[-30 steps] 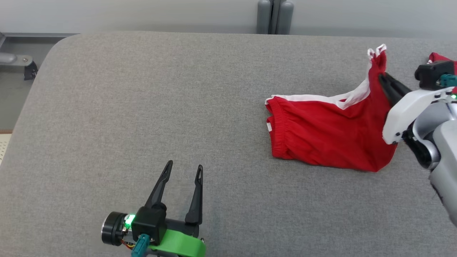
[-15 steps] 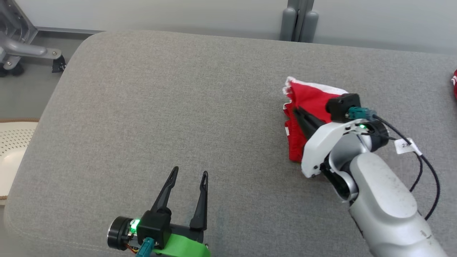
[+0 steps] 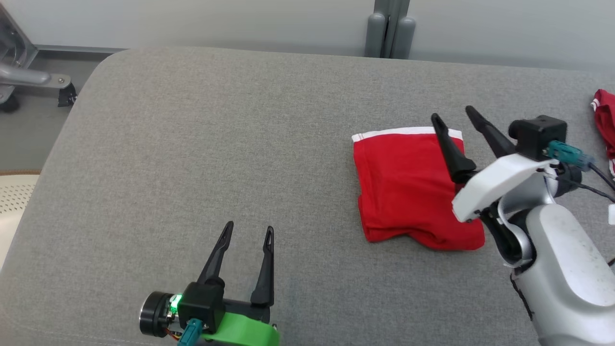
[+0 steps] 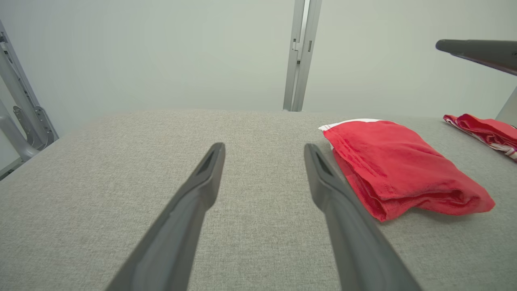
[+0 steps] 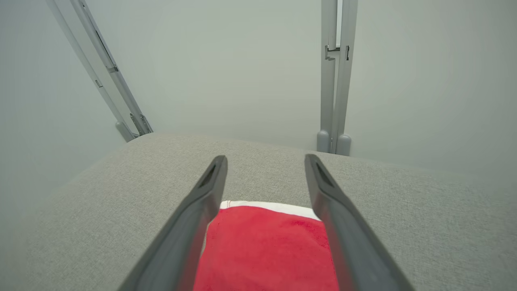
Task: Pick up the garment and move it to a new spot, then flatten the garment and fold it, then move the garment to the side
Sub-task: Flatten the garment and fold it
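Right gripper (image 3: 451, 113) first: jaws spread wide, nothing between them. In the head view it sits at the right, fingers pointing up and left, one finger crossing the upper right corner of the garment (image 3: 403, 182). In its own wrist view the right gripper (image 5: 265, 157) looks down on the garment (image 5: 266, 246), red cloth filling the gap between the two fingers at the bottom, white band just under the tips. The left wrist view has one of those fingers (image 4: 476, 50) at the upper right, well above the cloth, so no contact there.

The garment lies right of centre in the head view, a folded red block, roughly square, white band along its top edge, thicker folds bunched at the bottom edge. It rests flat on the grey table (image 3: 216, 144).

Over to the left gripper (image 3: 249, 226), low and left of centre, jaws open too, empty, hovering over bare table. The garment is well apart from it, up and to the right. In its own view the left gripper (image 4: 264, 146) has the garment (image 4: 396, 165) just right of its right-hand finger.

Further out, a second red cloth (image 3: 604, 115) sits at the right edge. A grey post (image 3: 387, 24) stands beyond the table at the top.
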`<state>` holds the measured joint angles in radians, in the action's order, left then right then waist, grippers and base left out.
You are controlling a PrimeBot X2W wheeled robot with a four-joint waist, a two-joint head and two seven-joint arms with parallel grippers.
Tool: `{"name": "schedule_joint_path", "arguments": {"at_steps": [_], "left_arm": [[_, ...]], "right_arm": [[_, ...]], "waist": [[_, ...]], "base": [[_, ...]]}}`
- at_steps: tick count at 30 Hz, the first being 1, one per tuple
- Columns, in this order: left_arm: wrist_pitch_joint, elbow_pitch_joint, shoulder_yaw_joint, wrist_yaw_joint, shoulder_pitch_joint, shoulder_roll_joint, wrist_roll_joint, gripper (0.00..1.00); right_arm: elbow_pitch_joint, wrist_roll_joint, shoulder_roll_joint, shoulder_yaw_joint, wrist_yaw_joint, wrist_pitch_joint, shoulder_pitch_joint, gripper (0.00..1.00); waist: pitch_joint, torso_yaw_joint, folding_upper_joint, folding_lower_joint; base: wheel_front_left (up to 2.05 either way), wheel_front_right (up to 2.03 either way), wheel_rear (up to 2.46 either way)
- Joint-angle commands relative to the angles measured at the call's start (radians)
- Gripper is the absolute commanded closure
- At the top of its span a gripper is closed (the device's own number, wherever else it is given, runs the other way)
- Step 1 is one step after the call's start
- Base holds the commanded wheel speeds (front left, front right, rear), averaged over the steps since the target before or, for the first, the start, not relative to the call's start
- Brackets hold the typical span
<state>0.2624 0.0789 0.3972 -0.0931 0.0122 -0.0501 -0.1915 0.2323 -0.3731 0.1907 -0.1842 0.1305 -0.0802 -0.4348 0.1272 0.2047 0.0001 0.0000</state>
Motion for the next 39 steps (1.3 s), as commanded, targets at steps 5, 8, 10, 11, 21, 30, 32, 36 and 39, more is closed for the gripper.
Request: {"name": "schedule_joint_path", "arguments": {"at_steps": [5,8,10,11,21,30,32,36,39], "left_arm": [[0.003,-0.011,-0.030,-0.011,-0.019,-0.001,0.001,0.00],[0.003,-0.013,-0.054,-0.013,-0.031,-0.001,0.004,0.00],[0.003,-0.015,-0.072,-0.014,-0.039,-0.001,0.008,0.00],[0.003,-0.016,-0.084,-0.014,-0.042,-0.001,0.008,0.00],[0.003,-0.032,-0.185,0.015,-0.098,-0.001,0.028,0.00],[0.003,-0.040,-0.239,0.007,-0.158,-0.001,0.018,0.00],[0.003,-0.037,-0.245,0.006,-0.172,-0.001,0.019,0.00],[0.003,-0.037,-0.258,0.007,-0.201,-0.001,0.033,0.00],[0.003,-0.041,-0.264,0.007,-0.221,-0.001,0.044,0.00]], "right_arm": [[-0.066,-0.030,0.080,0.045,0.000,0.100,0.112,0.00],[-0.066,-0.025,0.109,0.028,0.000,0.191,0.162,0.00],[-0.042,-0.005,0.120,0.017,0.000,0.259,0.190,0.00],[-0.024,0.002,0.115,0.008,0.000,0.285,0.200,0.00],[0.008,0.048,0.064,-0.034,0.000,0.345,0.266,0.00],[-0.072,0.093,-0.001,0.004,0.000,0.346,0.387,0.00],[-0.074,0.100,-0.010,0.002,0.000,0.346,0.417,0.00],[-0.073,0.098,-0.017,-0.010,0.000,0.346,0.450,0.00],[-0.067,0.095,-0.019,-0.017,0.000,0.346,0.456,0.00]], "waist": [[-0.018,-0.052,-0.0001,0.0000],[-0.035,-0.089,-0.0001,0.0000],[-0.049,-0.117,-0.0001,0.0000],[-0.058,-0.134,-0.0001,0.0000],[-0.119,-0.231,-0.0001,0.0000],[-0.159,-0.242,-0.0001,0.0000],[-0.174,-0.241,-0.0001,0.0000],[-0.191,-0.244,-0.0001,0.0000],[-0.199,-0.243,-0.0001,0.0000]], "base": [[0.00,0.00,0.00],[0.00,0.00,0.00],[0.00,0.00,0.00],[0.00,0.00,0.00],[0.00,0.00,0.00],[0.00,0.00,0.00],[0.00,0.00,0.00],[0.00,0.00,0.00],[0.00,0.00,0.00]]}}
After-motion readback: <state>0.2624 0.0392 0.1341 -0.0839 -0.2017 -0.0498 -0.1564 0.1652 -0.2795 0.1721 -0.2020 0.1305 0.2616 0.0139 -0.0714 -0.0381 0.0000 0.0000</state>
